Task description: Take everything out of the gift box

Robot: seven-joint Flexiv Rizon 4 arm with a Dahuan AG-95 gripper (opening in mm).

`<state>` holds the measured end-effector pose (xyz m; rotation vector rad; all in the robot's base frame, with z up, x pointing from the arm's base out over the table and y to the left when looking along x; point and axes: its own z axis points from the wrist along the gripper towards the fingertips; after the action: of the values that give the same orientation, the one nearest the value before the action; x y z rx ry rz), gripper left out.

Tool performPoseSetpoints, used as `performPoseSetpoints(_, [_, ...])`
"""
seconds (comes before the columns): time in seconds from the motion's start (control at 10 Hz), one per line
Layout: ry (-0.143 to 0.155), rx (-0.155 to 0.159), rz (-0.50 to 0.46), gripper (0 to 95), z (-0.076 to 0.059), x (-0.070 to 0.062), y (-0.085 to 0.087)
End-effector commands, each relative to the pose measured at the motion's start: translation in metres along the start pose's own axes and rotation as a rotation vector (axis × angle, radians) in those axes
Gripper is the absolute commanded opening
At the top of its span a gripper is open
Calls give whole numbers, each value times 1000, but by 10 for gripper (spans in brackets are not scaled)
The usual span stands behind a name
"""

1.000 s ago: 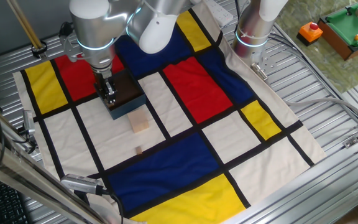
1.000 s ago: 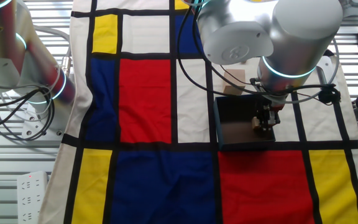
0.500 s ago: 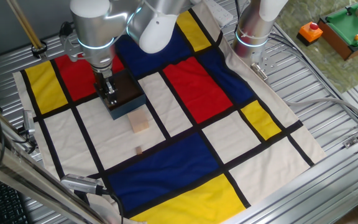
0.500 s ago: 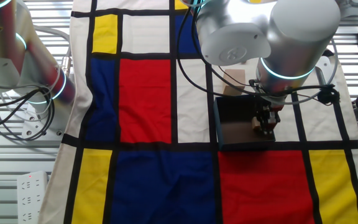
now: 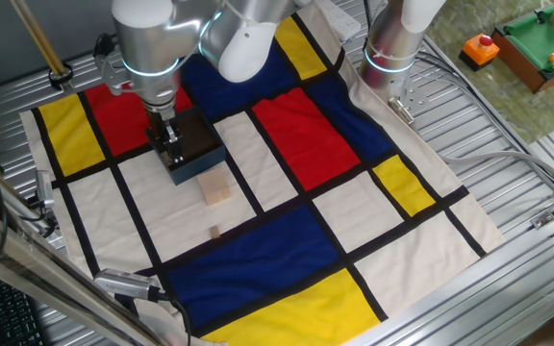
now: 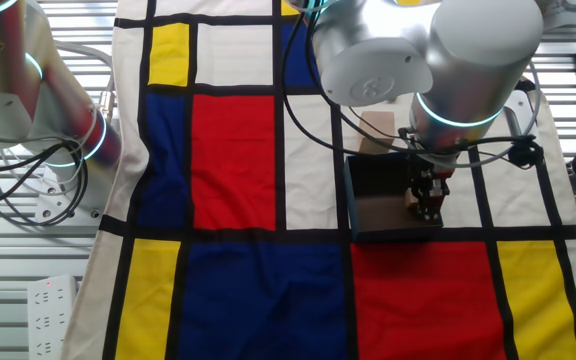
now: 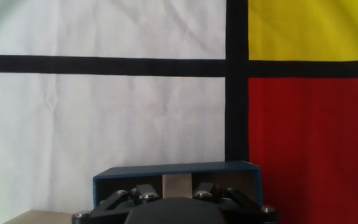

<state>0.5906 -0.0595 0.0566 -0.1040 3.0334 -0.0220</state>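
Observation:
The gift box (image 5: 200, 144), blue-grey outside and dark brown inside, sits on the patterned cloth. It also shows in the other fixed view (image 6: 378, 190) and the hand view (image 7: 179, 169). My gripper (image 5: 169, 149) reaches down into the box near one wall (image 6: 428, 205). In the hand view my gripper (image 7: 178, 190) is closed on a small tan wooden block (image 7: 178, 183), also seen beside the fingers (image 6: 412, 200). A pale beige cube (image 5: 217, 187) (image 6: 376, 128) lies on the cloth just outside the box. A tiny tan block (image 5: 214, 232) lies further toward the front.
A second arm's base (image 5: 392, 48) stands at the cloth's far edge. A green-topped wooden toy table (image 5: 537, 43) and an orange item (image 5: 479, 48) sit at the far right. Cables and a power strip (image 6: 53, 300) lie off the cloth.
The arm has shifted very slightly. The gripper stays in the box around the small block. The blocks on the cloth have not moved.

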Motion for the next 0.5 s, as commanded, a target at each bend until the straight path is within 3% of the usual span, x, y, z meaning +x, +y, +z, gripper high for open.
performPoseSetpoints(0.1, [1,0,3,760,0,0,0])
performPoseSetpoints(0.5, [4,6,3,760,0,1,0])
